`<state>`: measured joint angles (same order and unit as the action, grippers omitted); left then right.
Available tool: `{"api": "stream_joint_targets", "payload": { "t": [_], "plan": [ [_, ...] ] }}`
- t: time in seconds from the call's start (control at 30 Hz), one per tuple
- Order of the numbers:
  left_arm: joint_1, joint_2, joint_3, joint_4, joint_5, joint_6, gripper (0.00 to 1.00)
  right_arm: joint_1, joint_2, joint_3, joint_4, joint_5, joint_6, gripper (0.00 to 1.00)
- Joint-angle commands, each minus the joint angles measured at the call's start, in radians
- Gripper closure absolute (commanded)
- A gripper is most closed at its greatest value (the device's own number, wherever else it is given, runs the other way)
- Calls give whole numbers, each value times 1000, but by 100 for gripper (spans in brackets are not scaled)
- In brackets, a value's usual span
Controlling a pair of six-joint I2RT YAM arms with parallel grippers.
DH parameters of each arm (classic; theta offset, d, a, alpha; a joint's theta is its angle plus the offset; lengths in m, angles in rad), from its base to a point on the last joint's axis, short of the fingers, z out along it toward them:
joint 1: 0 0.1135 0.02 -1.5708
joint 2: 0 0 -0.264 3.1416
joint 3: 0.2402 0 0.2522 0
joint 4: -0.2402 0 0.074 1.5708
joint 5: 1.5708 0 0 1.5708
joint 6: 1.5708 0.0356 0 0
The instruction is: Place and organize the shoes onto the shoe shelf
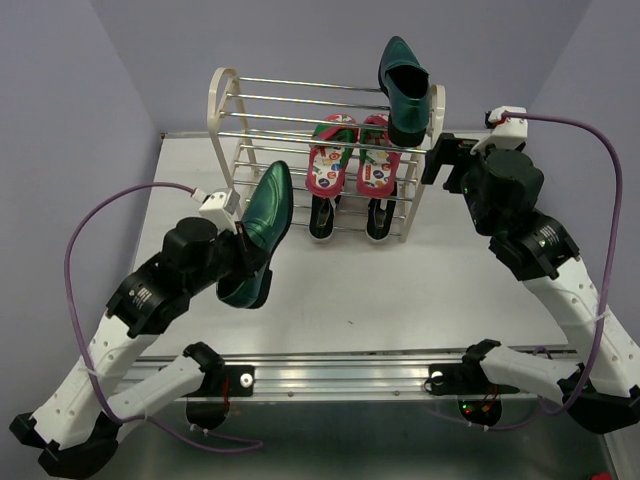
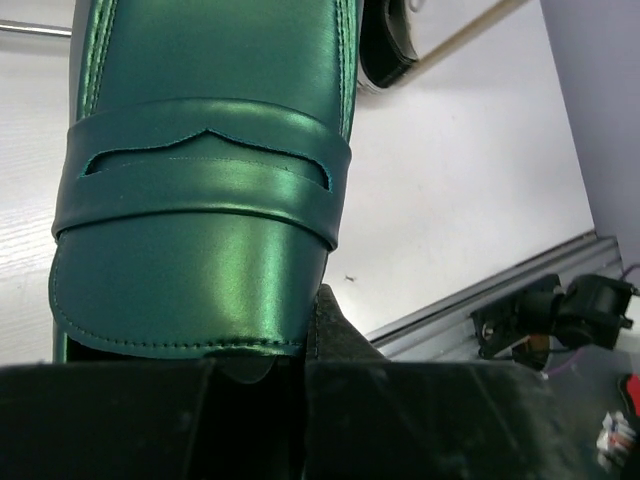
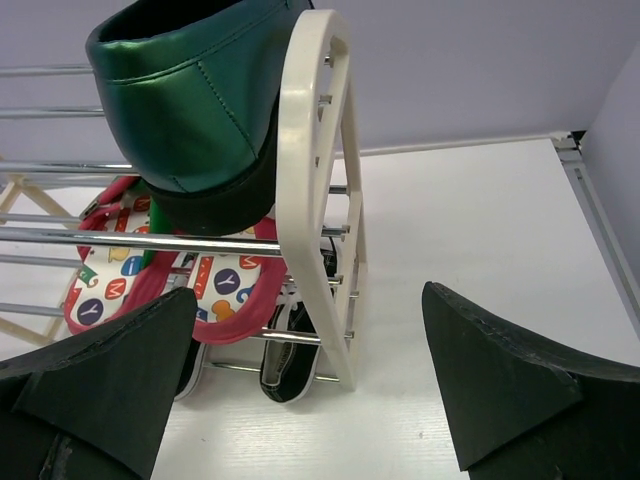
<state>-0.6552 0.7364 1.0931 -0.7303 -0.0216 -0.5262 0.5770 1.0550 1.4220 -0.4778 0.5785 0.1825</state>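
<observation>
Currently five of the six shoes sit on the shoe shelf
- Top tier, right end: one green loafer, heel toward the arms, close against the right side panel; the rest of that tier is bare rods
- Middle tier: red flip-flops side by side, printed footbeds up, right of centre
- Bottom tier: black sneakers below the flip-flops, white-edged heels poking out at the front

Sixth shoe: the matching loafer, in the left end effector, which is clamped on its rear half. The exact bite is hidden by the shoe. The shoe is tilted toe-up and pointing at the shelf's left front, apparently lifted off the bench. The left wrist view is filled by its strap and vamp.

Right end effector: spread wide, holding nothing, hanging just beside the shelf's right panel at about top-tier height.

Judgement: task nearly done. What is left is to carry the held loafer up to the top tier and set it beside its mate, heel the same way. Thin rods and a glossy sole mean it may slide or tip if it lands crooked
</observation>
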Motion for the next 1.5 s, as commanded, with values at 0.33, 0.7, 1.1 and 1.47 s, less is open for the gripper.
{"api": "stream_joint_targets", "payload": {
  "t": [0.33,0.7,1.1,1.47],
  "plan": [
    [-4,133,289,278,244,109,100,3,-82,-23,114,73,-31,0],
    [-4,441,663,318,77,78,100,3,-76,-32,119,130,-48,0],
    [2,960,1367,202,-12,153,100,3,-96,-61,133,259,-60,0],
    [85,1101,1415,270,84,134,100,3,-78,-74,153,267,-69,0]
  ]
}}
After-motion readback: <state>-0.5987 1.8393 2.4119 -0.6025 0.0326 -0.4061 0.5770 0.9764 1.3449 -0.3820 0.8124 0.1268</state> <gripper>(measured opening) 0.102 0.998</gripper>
